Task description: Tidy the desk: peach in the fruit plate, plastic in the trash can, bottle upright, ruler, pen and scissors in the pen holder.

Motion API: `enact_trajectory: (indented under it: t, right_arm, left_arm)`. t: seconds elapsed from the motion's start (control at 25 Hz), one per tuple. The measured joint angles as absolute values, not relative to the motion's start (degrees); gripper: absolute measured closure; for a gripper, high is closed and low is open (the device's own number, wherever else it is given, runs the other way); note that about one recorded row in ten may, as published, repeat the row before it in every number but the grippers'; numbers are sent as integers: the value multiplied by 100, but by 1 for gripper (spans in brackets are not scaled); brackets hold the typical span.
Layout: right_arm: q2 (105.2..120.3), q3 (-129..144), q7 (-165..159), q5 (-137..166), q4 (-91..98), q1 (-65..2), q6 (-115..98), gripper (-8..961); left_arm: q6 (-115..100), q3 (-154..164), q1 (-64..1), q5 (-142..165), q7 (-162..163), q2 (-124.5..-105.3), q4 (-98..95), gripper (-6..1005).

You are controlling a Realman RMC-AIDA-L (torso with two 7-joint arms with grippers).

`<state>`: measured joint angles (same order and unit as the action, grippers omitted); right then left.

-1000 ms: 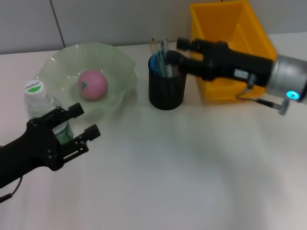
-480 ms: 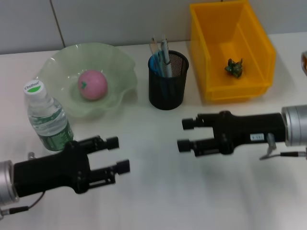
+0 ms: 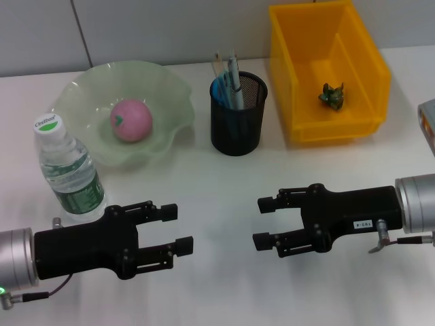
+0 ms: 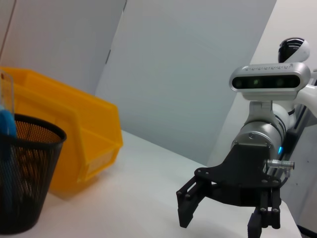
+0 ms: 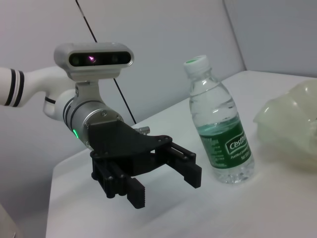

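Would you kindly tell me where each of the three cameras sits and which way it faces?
Head view: on the head, looking down at the table; both arms show, left pincer and right pincer open.
Left wrist view: faces across to the right pincer, pen holder and yellow bin.
Right wrist view: faces the left pincer, bottle and plate.
Shared: each wrist view shows the other arm.

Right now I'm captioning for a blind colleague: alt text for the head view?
Two open black grippers, left gripper and right gripper, face each other over a white desk. Behind stand an upright water bottle, a peach in a green fruit plate, a pen holder and a yellow bin.
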<state>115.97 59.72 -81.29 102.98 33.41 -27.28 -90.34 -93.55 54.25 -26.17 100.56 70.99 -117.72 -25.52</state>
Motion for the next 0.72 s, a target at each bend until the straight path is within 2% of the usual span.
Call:
enact_trajectory:
  t: [0.72]
  right_arm:
    - [11656, 6021, -8094, 10399, 3318, -2800, -8995, 162]
  left_arm:
    - [-9336, 5440, -2605, 10166, 7095, -11777, -2574, 280]
